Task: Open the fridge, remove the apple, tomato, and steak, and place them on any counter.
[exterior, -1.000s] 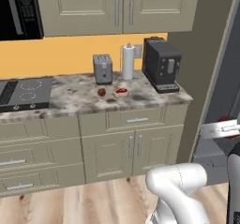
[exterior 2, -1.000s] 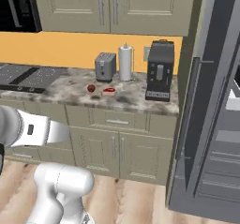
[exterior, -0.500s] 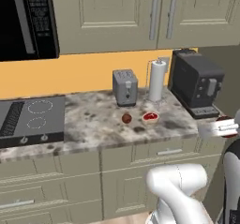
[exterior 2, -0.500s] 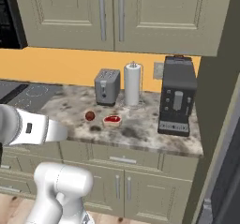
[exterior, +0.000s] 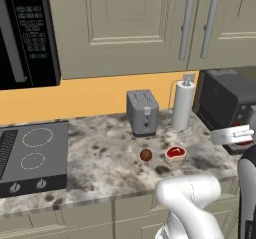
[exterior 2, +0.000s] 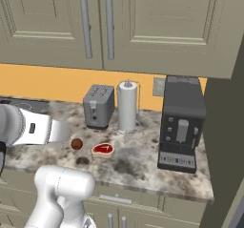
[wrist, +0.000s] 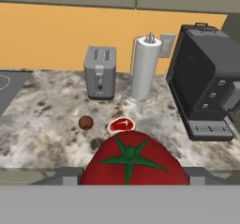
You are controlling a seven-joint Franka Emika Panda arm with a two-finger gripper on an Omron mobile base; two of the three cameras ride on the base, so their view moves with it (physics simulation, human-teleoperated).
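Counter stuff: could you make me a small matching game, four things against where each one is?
Things:
1. tomato
2. steak
3. toaster
4. coffee machine

Places:
A. left of the paper towel roll
B. right of that roll
C. held in the hand
D. flat on the counter, beside a dark ball

Pairs: 1-C, 2-D, 3-A, 4-B

The tomato fills the low middle of the hand view, its underside cut off by the grey band, and it hides the near rim of the steak (the rest shows). The pincer fingers show on either side of it. The dark red-brown ball on the surface is too small to identify.
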